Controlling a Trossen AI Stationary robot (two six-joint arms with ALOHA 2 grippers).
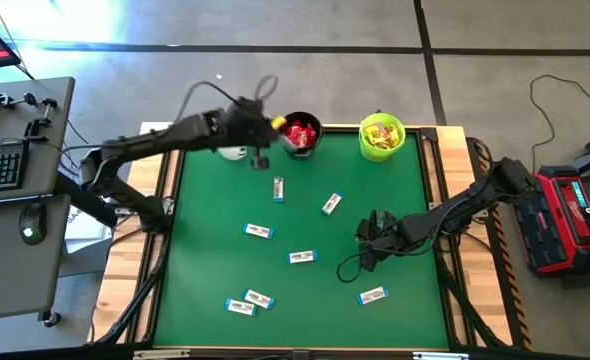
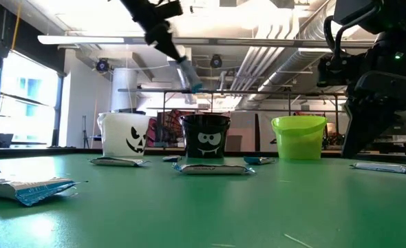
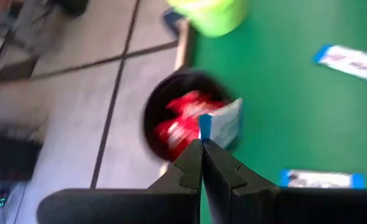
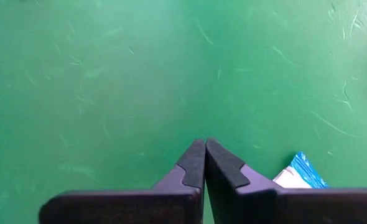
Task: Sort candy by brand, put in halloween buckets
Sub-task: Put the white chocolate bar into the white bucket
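Observation:
My left gripper (image 1: 260,157) is raised between the white bucket (image 1: 233,152) and the black bucket (image 1: 300,135), shut on a white-and-blue candy bar (image 3: 224,123). The black bucket (image 3: 171,118) holds red candy (image 3: 185,121). The lime green bucket (image 1: 381,137) holds yellow candy. Several more white-and-blue bars, such as one (image 1: 278,188) and another (image 1: 301,257), lie flat on the green table. My right gripper (image 1: 367,250) waits shut over the table's right half, holding nothing (image 4: 204,163). My left gripper pinches the bar's blue end seam (image 3: 204,129) between the tips of its two fingers. The fingers slant down from the table's left side. The bar (image 2: 187,76) hangs below the fingertips, tilted, lifted well clear of the table and above the buckets' rims.
The three buckets (image 2: 126,134) (image 2: 206,136) (image 2: 299,136) stand in a row along the table's far edge. A bar (image 4: 298,175) lies just beside my right gripper. Wooden rails (image 1: 455,200) border the green mat; a desk with a keyboard (image 1: 0,165) stands at the left.

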